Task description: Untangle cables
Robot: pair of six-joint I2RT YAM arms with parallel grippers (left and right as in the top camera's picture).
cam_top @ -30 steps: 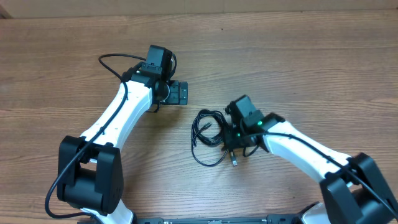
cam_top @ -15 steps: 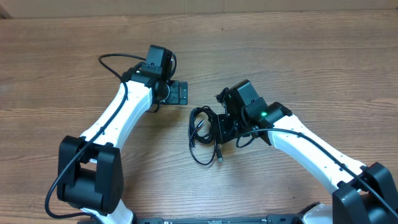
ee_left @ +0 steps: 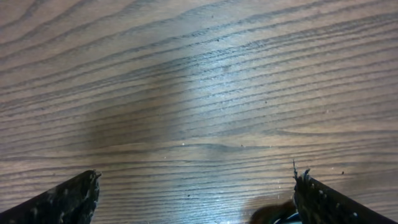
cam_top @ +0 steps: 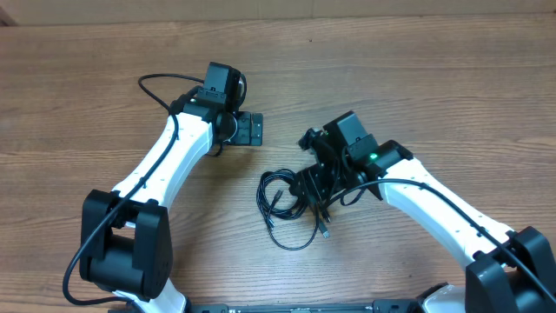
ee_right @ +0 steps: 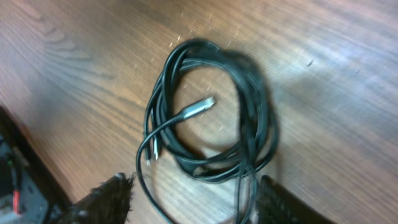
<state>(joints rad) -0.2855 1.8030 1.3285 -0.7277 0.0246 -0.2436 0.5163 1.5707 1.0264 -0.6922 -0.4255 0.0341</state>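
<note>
I'm watching the cables [ee_right: 254, 106] lying coiled on the table [cam_top: 417, 87] just ahead of the right jaws, which are standing apart with loose strands trailing between them. The left jaws are gaping empty, well away.

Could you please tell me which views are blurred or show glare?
Right wrist view: blurred, the cables look soft. Left wrist view: sharp grain, a pale glare band on the wooden table beside a dim shadow. Overhead view: evenly lit, crisp.
</note>
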